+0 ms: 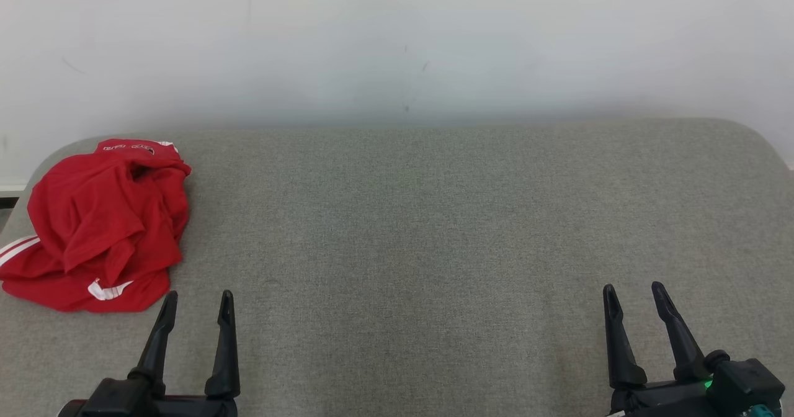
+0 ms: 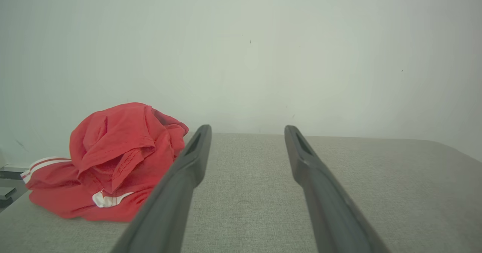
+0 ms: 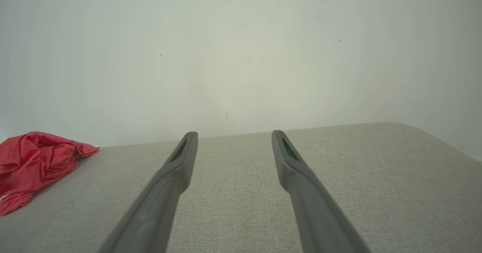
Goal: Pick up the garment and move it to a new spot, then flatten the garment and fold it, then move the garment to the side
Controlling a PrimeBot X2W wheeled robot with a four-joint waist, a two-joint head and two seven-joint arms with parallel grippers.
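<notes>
The left gripper [image 1: 199, 296] has two long matte-black fingers [image 1: 156, 342], slim and tapering to blunt rounded tips, each widening into a foot where it meets a blocky black base [image 1: 118, 398]; the right gripper [image 1: 633, 288] is of the same make, with a round black knob [image 1: 717, 360] beside one finger, a small green light [image 1: 707, 383] on its housing and a teal part [image 1: 762, 411] at the picture's edge; up close in the wrist views the fingers look dark grey, each with a narrow slot [image 2: 192, 144] cut near the tip
</notes>
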